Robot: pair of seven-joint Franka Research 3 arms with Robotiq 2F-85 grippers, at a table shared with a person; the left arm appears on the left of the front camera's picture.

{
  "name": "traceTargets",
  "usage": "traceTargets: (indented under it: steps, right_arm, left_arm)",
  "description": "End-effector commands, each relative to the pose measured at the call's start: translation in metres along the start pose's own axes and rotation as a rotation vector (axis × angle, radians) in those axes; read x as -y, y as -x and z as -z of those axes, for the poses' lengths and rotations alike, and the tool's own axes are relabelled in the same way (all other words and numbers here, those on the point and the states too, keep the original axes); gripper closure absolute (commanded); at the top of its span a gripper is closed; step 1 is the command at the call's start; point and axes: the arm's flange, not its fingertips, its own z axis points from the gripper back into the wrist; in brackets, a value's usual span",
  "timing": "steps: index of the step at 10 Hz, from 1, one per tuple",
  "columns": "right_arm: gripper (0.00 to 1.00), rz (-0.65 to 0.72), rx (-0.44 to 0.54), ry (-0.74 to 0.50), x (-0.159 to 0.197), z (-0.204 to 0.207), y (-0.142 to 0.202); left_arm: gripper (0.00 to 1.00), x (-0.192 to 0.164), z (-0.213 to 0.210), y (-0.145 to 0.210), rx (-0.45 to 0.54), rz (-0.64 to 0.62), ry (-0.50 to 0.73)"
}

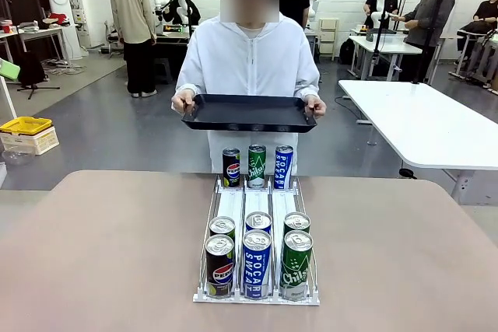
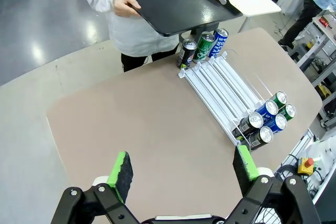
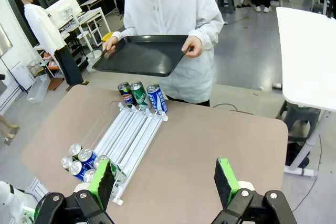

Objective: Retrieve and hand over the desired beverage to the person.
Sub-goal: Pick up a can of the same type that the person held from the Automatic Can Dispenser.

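Workshop floor, front view: a yellow crate (image 1: 25,124) sits on a box at far left, other people work at benches behind, and a long white table (image 1: 420,122) stands at right. At centre, on the brown desk (image 1: 101,246), a white three-lane can rack (image 1: 231,206) runs from the robot's side towards the person (image 1: 250,60).

At the rack's near end, from left, stand a Pepsi can (image 1: 220,266), a Pocari Sweat can (image 1: 256,263) and a Chilsung can (image 1: 296,265), with a second row (image 1: 258,222) of the same three directly behind. Upright at the far end, again from left, are the far Pepsi can (image 1: 231,167), the far Chilsung can (image 1: 257,166) and the far Pocari Sweat can (image 1: 284,166).

In a white hooded jacket, the person stands at the desk's far edge just beyond them. They hold a black tray (image 1: 249,112) level above the far cans, one hand (image 1: 183,102) on one short side and the other hand (image 1: 315,105) on the opposite side.

Seen from its wrist, the left gripper (image 2: 182,153) hangs over bare desk, green pads spread wide apart, the rack well off to one side. The right gripper (image 3: 164,163) hangs with its pads equally far apart, above the desk near the rack's near end. The near cans stand in the rack and the far cans on the desk just beyond it, all apart from both grippers.
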Motion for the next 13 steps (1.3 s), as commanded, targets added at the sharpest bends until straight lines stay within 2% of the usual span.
traceTargets:
  steps: [1, 13]
  right_arm:
    - [0.0, -0.004, -0.001, -0.027, -0.0018, 0.0039, -0.0009]
    - [0.0, -0.004, -0.001, -0.027, -0.0018, 0.0039, -0.0009]
  left_arm:
    - [0.0, -0.0017, 0.0, 0.0003, 0.001, 0.014, 0.013]
    - [0.0, -0.0017, 0.0, 0.0003, 0.001, 0.014, 0.013]
